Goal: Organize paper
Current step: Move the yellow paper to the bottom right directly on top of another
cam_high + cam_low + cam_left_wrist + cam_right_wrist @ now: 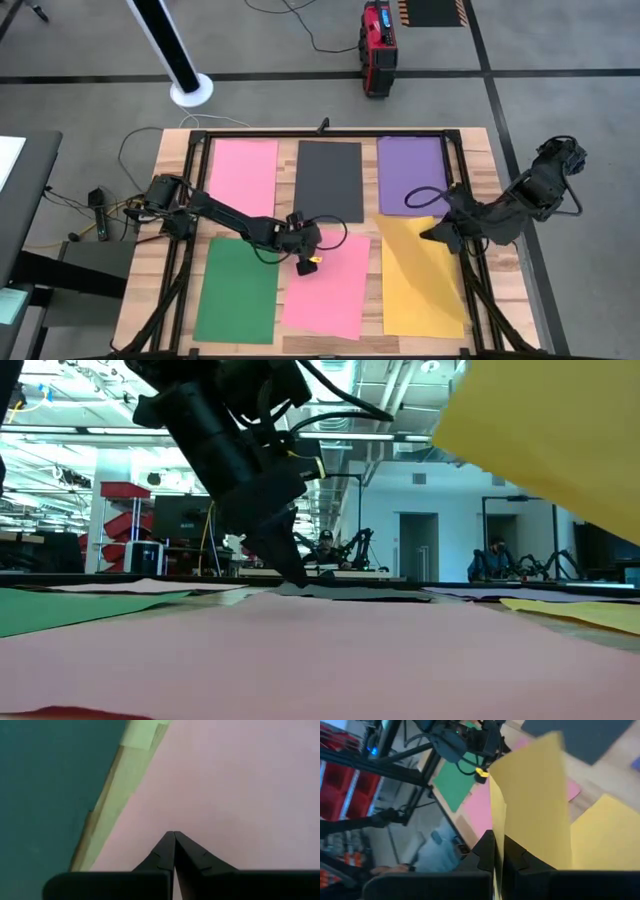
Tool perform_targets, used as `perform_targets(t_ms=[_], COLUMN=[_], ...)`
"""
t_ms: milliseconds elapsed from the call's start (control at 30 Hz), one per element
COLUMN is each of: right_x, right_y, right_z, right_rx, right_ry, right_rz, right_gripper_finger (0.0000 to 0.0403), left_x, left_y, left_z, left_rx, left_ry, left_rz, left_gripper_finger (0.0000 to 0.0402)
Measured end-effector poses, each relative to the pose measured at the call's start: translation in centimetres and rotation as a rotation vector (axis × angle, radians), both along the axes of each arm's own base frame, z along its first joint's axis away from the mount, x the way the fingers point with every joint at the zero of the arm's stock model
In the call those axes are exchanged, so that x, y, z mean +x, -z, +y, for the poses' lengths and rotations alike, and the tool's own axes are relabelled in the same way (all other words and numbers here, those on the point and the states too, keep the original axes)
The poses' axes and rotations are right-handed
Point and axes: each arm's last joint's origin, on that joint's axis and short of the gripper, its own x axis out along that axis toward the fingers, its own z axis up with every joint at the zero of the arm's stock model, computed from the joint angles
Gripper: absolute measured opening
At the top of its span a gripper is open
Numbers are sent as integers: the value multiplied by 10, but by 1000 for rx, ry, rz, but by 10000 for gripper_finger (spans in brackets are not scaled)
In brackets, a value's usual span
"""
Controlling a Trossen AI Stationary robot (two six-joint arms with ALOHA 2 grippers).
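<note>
**Mia:** What is the biggest thing here?

**Ben:** The wooden table. Flat sheets of paper lie on it in two rows. The far row has a pink sheet, a dark grey sheet and a purple sheet. The near row has a green sheet, another pink sheet and a yellow sheet.

**Mia:** Do the sheets touch each other?

**Ben:** Mostly no. You can see wood between them. The near pink sheet sits a bit crooked.

**Mia:** What is the left arm doing?

**Ben:** It reaches to the middle of the table. The left gripper points down on the far edge of the near pink sheet. In the left wrist view its two fingers are pressed tight together, tips on the pink paper, with nothing between them that I can see.

**Mia:** And the right arm?

**Ben:** The right gripper is at the far corner of a second yellow sheet. Its fingers pinch the yellow paper, and that whole sheet is lifted up and bent. The other yellow sheet lies on the table.

**Mia:** Anything smaller?

**Ben:** A red box stands on the floor past the table.
</note>
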Motion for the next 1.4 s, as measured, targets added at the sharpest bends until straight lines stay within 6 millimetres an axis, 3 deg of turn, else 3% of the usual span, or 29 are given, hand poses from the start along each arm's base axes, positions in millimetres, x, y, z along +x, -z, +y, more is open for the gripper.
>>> perform_targets(t_ms=[200,567,900,1100,1400], right_x=[-1,15,23,22,16], right_y=[0,5,5,32,65], right_z=[9,46,40,34,30], right_rx=[119,280,252,219,101], right_ry=[40,35,74,190,250], right_rz=[4,5,-7,179,337], right_gripper_finger=[0,0,0,0,0], left_x=[2,3,-3,-9,-10], left_y=[-1,-4,-32,-47,-46], left_z=[1,8,10,17,21], left_rx=[7,79,126,143,153], left_ry=[-1,14,62,52,50], left_rz=[-18,-13,-59,-73,-56], left_gripper_finger=[0,0,0,0,0])
